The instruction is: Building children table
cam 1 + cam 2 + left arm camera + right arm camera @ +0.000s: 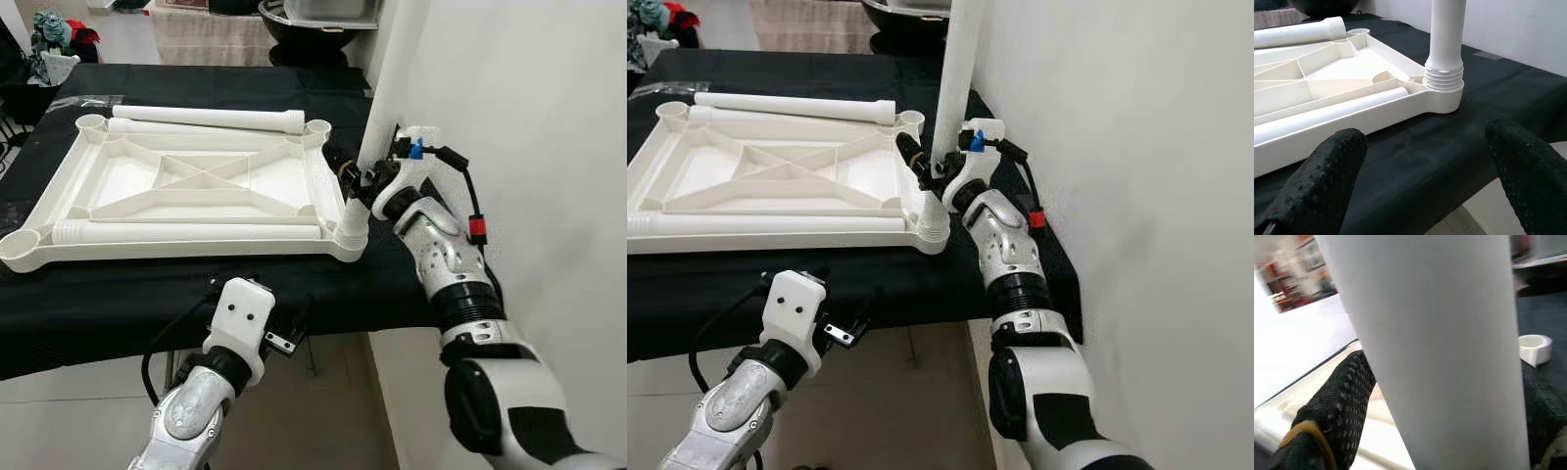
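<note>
Right fingers (1337, 416) clamping upright table leg (955, 78), seated in tabletop (774, 176) corner socket

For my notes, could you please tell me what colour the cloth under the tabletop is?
Black cloth, seen best in the left eye view.

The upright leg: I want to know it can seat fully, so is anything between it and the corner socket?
Nothing visible. The leg, held by the right gripper, already stands in the tabletop's corner socket.
</note>
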### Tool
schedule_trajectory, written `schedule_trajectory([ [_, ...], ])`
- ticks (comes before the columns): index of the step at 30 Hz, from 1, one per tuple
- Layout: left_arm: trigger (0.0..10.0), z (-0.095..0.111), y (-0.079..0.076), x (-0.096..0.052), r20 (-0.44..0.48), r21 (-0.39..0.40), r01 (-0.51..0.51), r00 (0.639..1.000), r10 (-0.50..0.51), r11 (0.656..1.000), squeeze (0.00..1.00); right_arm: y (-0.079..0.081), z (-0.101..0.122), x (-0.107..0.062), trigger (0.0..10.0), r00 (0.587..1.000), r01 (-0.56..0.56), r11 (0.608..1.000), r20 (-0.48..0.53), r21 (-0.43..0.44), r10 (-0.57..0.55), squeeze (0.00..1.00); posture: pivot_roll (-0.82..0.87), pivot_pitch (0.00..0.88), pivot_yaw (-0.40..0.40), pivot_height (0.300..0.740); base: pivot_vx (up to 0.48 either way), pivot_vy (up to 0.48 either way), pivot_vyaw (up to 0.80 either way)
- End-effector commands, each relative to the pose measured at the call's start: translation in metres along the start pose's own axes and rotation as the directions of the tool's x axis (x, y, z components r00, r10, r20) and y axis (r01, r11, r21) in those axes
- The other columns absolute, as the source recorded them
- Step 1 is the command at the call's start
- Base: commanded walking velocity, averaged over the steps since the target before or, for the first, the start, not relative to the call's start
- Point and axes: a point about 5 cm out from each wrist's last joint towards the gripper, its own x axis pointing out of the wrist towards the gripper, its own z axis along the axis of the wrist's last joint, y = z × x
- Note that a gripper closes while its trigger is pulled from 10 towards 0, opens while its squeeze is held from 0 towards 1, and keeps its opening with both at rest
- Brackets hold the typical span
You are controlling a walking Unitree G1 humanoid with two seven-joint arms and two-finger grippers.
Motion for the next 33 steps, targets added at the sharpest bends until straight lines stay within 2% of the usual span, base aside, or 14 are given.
schedule_trajectory([
  [1, 10.0, -0.003, -0.002, 0.000, -0.008, -0.008, 0.005, 1.000, -0.005, 1.000, 0.00, 0.011, -0.009, 0.004, 10.0, 0.991, -0.126, 0.992, -0.047, 0.034, 0.127, 0.00, 0.10, 0.123, -0.089, 0.740, 0.000, 0.000, 0.00],
  [3, 10.0, -0.003, -0.002, 0.001, -0.005, -0.007, 0.007, 1.000, -0.007, 1.000, 0.00, 0.018, -0.015, 0.002, 10.0, 0.956, -0.272, 0.962, -0.104, 0.035, 0.274, 0.00, 0.10, 0.124, -0.093, 0.740, 0.000, 0.000, 0.00],
  [5, 10.0, -0.003, -0.002, 0.001, -0.005, -0.006, 0.007, 1.000, -0.007, 1.000, 0.00, 0.021, -0.017, 0.001, 10.0, 0.939, -0.318, 0.948, -0.124, 0.037, 0.320, 0.00, 0.10, 0.123, -0.092, 0.740, 0.000, 0.000, 0.00],
  [6, 10.0, -0.003, -0.001, 0.001, -0.004, -0.006, 0.007, 1.000, -0.007, 1.000, 0.00, 0.027, -0.020, 0.001, 10.0, 0.901, -0.402, 0.914, -0.150, 0.058, 0.406, 0.00, 0.10, 0.120, -0.090, 0.740, 0.000, 0.000, 0.00],
  [10, 10.0, -0.003, -0.002, 0.000, -0.004, -0.006, 0.010, 1.000, -0.010, 1.000, 0.00, 0.034, -0.023, 0.001, 10.0, 0.853, -0.486, 0.871, -0.177, 0.074, 0.491, 0.00, 0.10, 0.112, -0.092, 0.740, 0.000, 0.000, 0.00],
  [14, 10.0, -0.004, -0.003, 0.000, -0.003, -0.008, 0.011, 1.000, -0.011, 1.000, 0.00, 0.039, -0.023, 0.004, 10.0, 0.828, -0.526, 0.845, -0.173, 0.094, 0.534, 0.00, 0.10, 0.111, -0.089, 0.740, 0.000, 0.000, 0.00],
  [15, 10.0, -0.004, -0.003, 0.000, -0.003, -0.008, 0.012, 1.000, -0.012, 1.000, 0.00, 0.038, -0.022, 0.006, 9.0, 0.839, -0.511, 0.855, -0.164, 0.089, 0.518, 0.00, 0.10, 0.108, -0.091, 0.740, 0.000, 0.000, 0.00],
  [16, 10.0, -0.004, -0.003, 0.000, -0.003, -0.008, 0.012, 1.000, -0.012, 1.000, 0.00, 0.038, -0.022, 0.006, 9.0, 0.839, -0.511, 0.855, -0.164, 0.089, 0.518, 0.00, 0.10, 0.108, -0.091, 0.740, 0.000, 0.000, 0.00],
  [17, 10.0, -0.004, -0.003, 0.000, -0.002, -0.007, 0.013, 1.000, -0.013, 1.000, 0.00, 0.037, -0.021, 0.008, 0.0, 0.854, -0.489, 0.868, -0.154, 0.088, 0.497, 0.00, 0.10, 0.108, -0.093, 0.740, 0.000, 0.000, 0.00],
  [20, 10.0, -0.004, -0.003, 0.001, -0.002, -0.007, 0.013, 1.000, -0.013, 1.000, 0.00, 0.037, -0.020, 0.008, 0.0, 0.857, -0.487, 0.870, -0.152, 0.074, 0.493, 0.00, 0.10, 0.108, -0.093, 0.740, 0.000, 0.000, 0.00],
  [27, 10.0, -0.005, -0.003, 0.001, -0.004, -0.006, 0.012, 1.000, -0.012, 1.000, 0.00, 0.032, -0.024, 0.009, 0.0, 0.917, -0.378, 0.926, -0.132, 0.008, 0.376, 0.00, 0.10, 0.112, -0.092, 0.740, 0.000, 0.000, 0.00],
  [30, 10.0, -0.005, -0.003, 0.002, -0.004, -0.008, 0.012, 1.000, -0.012, 1.000, 0.00, 0.021, -0.028, 0.009, 0.0, 0.978, -0.179, 0.982, -0.118, -0.062, 0.171, 0.00, 0.10, 0.115, -0.089, 0.740, 0.000, 0.000, 0.00],
  [31, 10.0, -0.005, -0.003, 0.002, -0.004, -0.008, 0.012, 1.000, -0.012, 1.000, 0.00, 0.021, -0.028, 0.009, 0.0, 0.978, -0.179, 0.982, -0.118, -0.062, 0.171, 0.00, 0.10, 0.115, -0.089, 0.740, 0.000, 0.000, 0.00],
  [33, 10.0, -0.005, -0.003, 0.002, -0.003, -0.009, 0.014, 1.000, -0.014, 1.000, 0.00, 0.017, -0.028, 0.010, 0.0, 0.993, -0.050, 0.991, -0.112, -0.125, 0.036, 0.00, 0.09, 0.120, -0.085, 0.740, 0.000, 0.000, 0.00],
])
